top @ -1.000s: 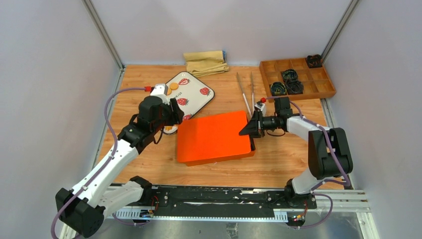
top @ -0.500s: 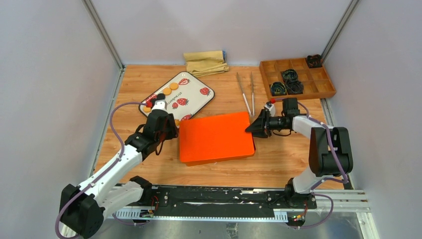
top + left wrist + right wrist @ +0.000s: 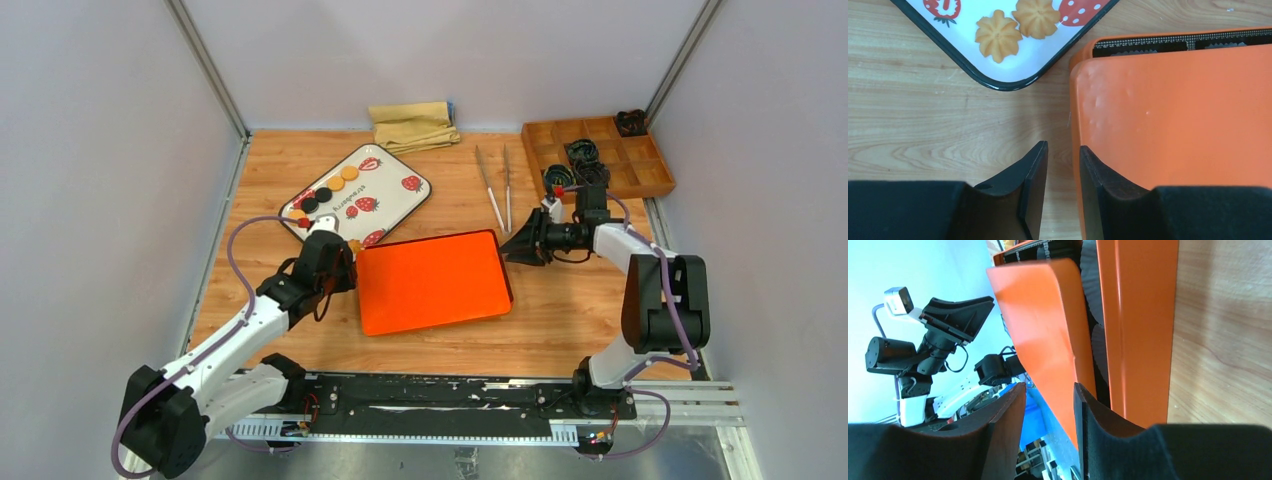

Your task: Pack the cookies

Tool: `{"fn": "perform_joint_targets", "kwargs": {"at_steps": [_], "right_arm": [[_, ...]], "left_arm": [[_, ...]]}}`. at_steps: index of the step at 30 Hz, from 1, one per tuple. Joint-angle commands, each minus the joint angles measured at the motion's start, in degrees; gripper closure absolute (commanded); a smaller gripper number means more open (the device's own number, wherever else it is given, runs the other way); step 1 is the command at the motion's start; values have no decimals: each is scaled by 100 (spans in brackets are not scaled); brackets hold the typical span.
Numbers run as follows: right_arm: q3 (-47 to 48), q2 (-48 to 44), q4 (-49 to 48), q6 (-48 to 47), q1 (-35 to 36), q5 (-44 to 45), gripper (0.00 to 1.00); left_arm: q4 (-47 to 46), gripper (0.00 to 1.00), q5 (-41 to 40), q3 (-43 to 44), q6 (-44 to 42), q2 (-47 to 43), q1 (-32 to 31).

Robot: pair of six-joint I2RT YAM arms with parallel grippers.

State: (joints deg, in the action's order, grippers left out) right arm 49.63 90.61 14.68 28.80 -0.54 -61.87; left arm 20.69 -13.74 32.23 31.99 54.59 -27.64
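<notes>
Cookies (image 3: 336,182): a row of orange and black rounds along the far-left edge of the tray. Two scalloped golden ones lie near its closest corner. None can be seen in the box.
Tray (image 3: 392,195): white with a strawberry print, set at an angle beside the box's left end, so the cookies are a short carry away.
Lid (image 3: 430,280): flat and orange, covering almost the whole box. In the right wrist view it tilts up off the base and is not seated.
Box base (image 3: 1138,315): orange, with dark pleated liners (image 3: 1089,285) showing in the gap under the lid.
Left gripper (image 3: 1063,150): at the lid's left edge. Its fingers are a little apart, with bare wood between the outer finger and the lid's rim, so nothing is clamped.
Right gripper (image 3: 1049,386): at the lid's opposite end. Its fingers are parted around the raised edge and do not pinch it.
Reason for the pose: the two grippers probably flank the lid so they can handle it level from both ends.
Progress: packing looks unfinished, because cookies sit outside a covered box.
Metal tongs (image 3: 489,188): lying beyond the box, untouched.
Folded cloth (image 3: 413,125): against the back wall.
Wooden compartment tray (image 3: 632,152): in the far-right corner, holding dark coiled items.
Table (image 3: 560,310): wood-grain surface under all of it.
</notes>
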Motion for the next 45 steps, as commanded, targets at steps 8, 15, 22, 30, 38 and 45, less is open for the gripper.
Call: {"fn": "perform_joint_targets", "kwargs": {"at_steps": [8, 15, 22, 30, 38, 45], "right_arm": [[611, -1346, 1513, -678, -79, 2370, 56], [510, -1901, 2010, -971, -70, 3825, 61], [265, -1567, 2100, -1033, -71, 4431, 84], [75, -779, 1752, -1021, -63, 4211, 100], [202, -1, 1490, -1181, 332, 3453, 100], [381, 277, 1372, -1229, 1128, 2712, 100]], "left_arm": [[116, 66, -433, -85, 124, -197, -137], [658, 68, -924, 147, 361, -51, -137], [929, 80, -879, 165, 655, 198, -152], [881, 86, -788, 287, 971, 857, -718], [276, 87, -564, 51, 1070, 1213, -883], [104, 86, -743, 358, 799, 1387, -884]]}}
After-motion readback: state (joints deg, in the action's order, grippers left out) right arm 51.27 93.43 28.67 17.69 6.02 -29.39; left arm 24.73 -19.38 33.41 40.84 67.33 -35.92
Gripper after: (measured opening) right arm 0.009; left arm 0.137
